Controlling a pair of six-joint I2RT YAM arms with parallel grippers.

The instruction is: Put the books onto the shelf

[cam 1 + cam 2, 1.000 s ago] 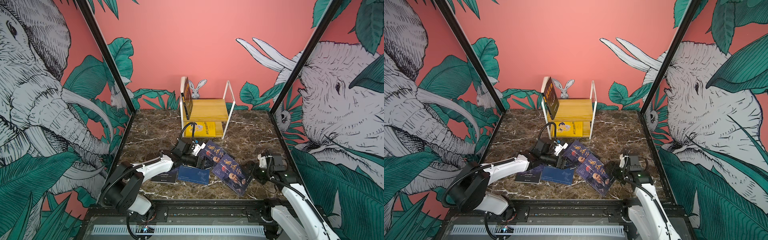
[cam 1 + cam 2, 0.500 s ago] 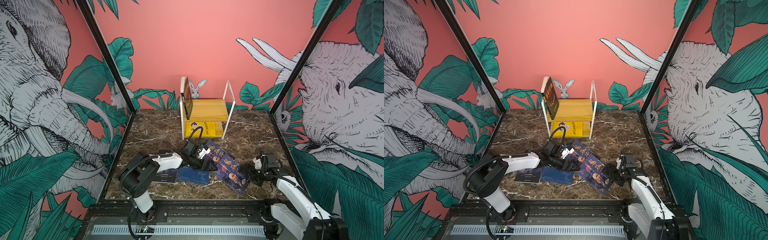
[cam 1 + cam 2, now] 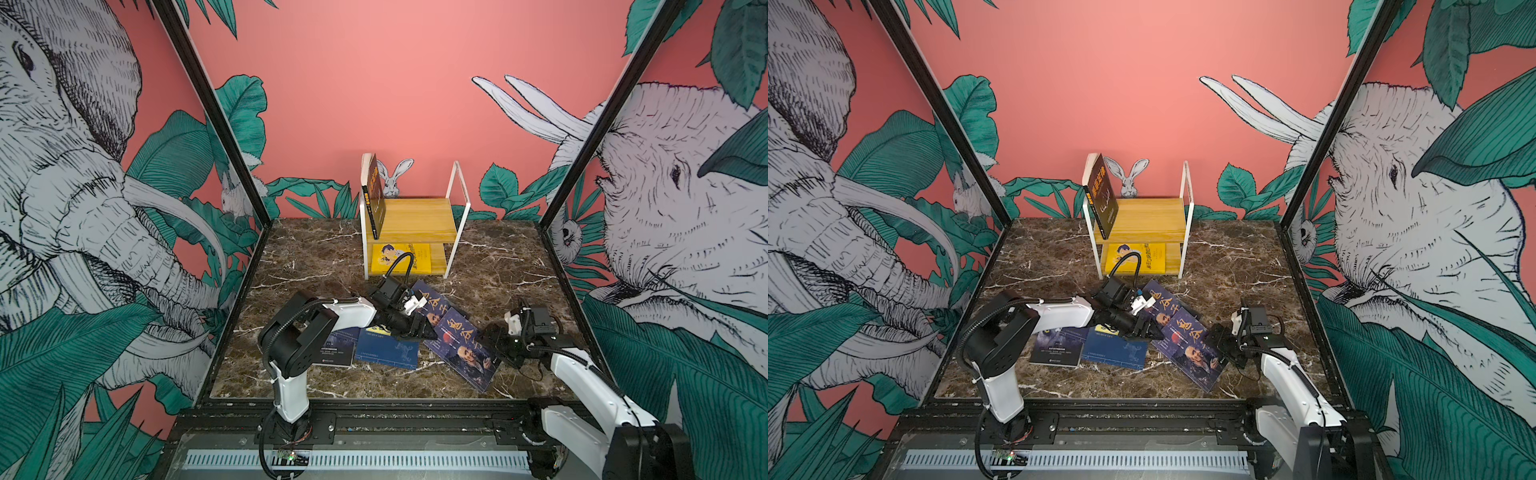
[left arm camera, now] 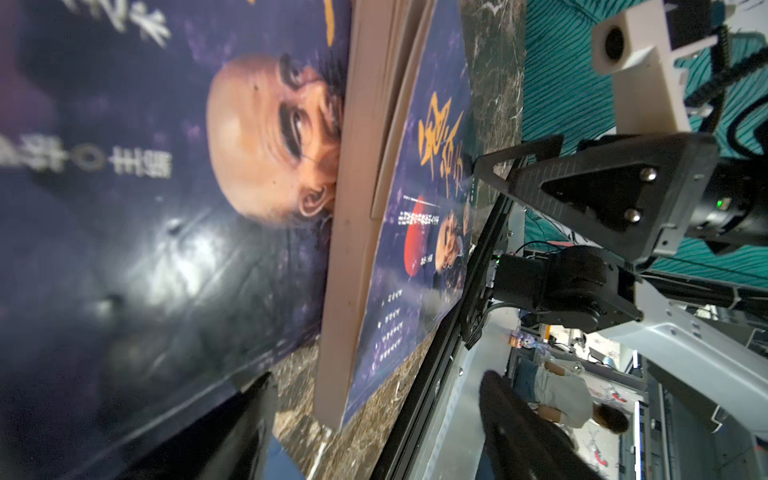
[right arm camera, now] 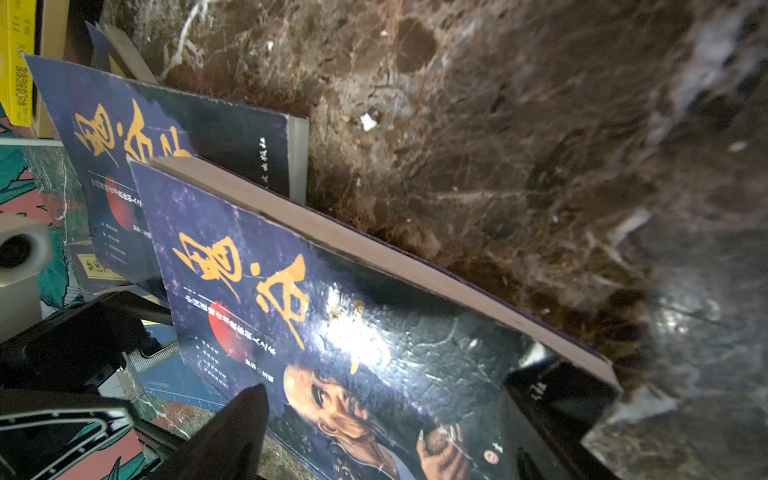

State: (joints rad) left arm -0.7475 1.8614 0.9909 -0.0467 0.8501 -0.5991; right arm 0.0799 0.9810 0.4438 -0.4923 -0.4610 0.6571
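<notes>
Two purple-blue portrait books lie overlapped on the marble floor, the front one (image 3: 465, 353) (image 3: 1192, 353) (image 5: 374, 332) resting on the back one (image 3: 434, 303) (image 4: 145, 187). A navy book (image 3: 386, 351) and a black book (image 3: 338, 349) lie left of them, partly under my left arm. My left gripper (image 3: 419, 330) (image 4: 374, 436) is open, its jaws either side of the front book's page-edge corner (image 4: 332, 374). My right gripper (image 3: 496, 345) (image 5: 392, 428) is open, straddling that book's opposite end. The shelf (image 3: 415, 216) stands at the back.
A dark brown book (image 3: 374, 195) leans upright at the left end of the shelf's top board. A yellow book (image 3: 401, 257) lies flat on the lower board. Black frame posts and printed walls close in both sides of the floor.
My left gripper has slid right to the edge of the portrait books and its jaws have narrowed. My right gripper has moved left onto the front portrait book's end.
</notes>
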